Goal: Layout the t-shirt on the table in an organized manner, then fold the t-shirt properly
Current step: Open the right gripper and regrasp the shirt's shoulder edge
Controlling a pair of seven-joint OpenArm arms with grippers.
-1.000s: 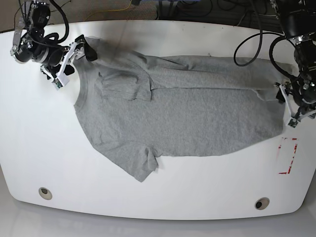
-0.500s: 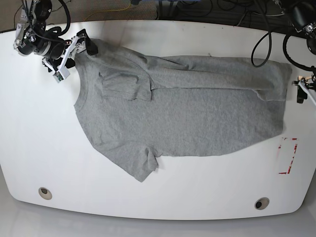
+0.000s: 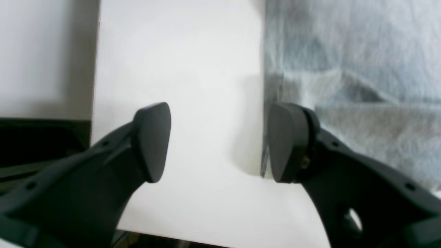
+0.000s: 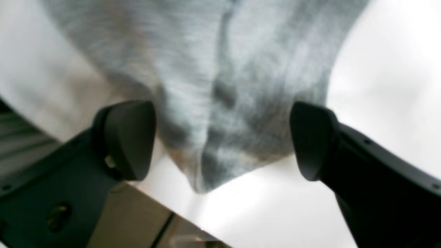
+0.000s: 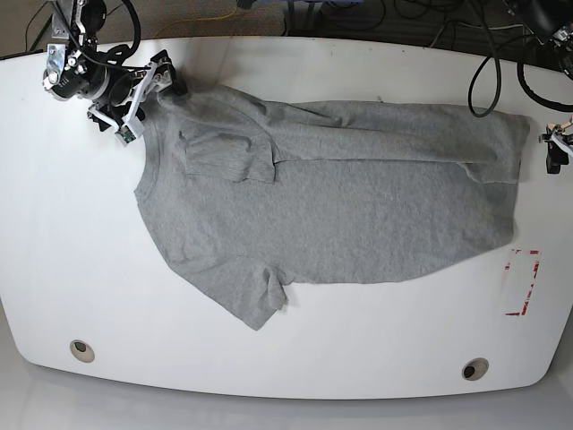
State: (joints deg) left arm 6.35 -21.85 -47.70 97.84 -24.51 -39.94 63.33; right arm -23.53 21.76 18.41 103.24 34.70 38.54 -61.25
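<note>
Shirt (image 5: pixel 331 202) spread across middle of table (image 5: pixel 295 367), collar toward right gripper's side, hem toward left gripper's side. Not flat: far long edge folded over onto body as a band, far sleeve (image 5: pixel 224 154) doubled onto chest, near sleeve (image 5: pixel 260 300) sticking out toward table front. No lettering visible from above.

Right gripper (image 5: pixel 143 94) at shoulder corner near collar, jaws apart. Wrist view: bunched tip of cloth between pads (image 4: pixel 131 137), neither pad pressing it. Released, nothing held.

Left gripper (image 5: pixel 557 143) just off far hem corner, at table edge. Wrist view: jaws wide, bare table between them, hem edge (image 3: pixel 344 69) beside one pad (image 3: pixel 286 141). Empty.

Risks from here:
- Folding now likely to trap turned-over band and doubled sleeve inside; lopsided, lumpy result.
- Right jaws closing on bunched tip likely to catch several layers; pulling then drags whole shoulder instead of opening it.
- Left jaws lowered as placed likely to close on bare table beside hem, missing cloth; need shift onto fabric.
- Only one hem layer caught: under layer stays put, fold-over worsens.
- Uneven pull between two ends: shirt skews or slides; smooth table offers little hold.
- Hem corner close to table edge; pull that way could send cloth over.
- Near sleeve untended; crease near armpit may set into fold.
</note>
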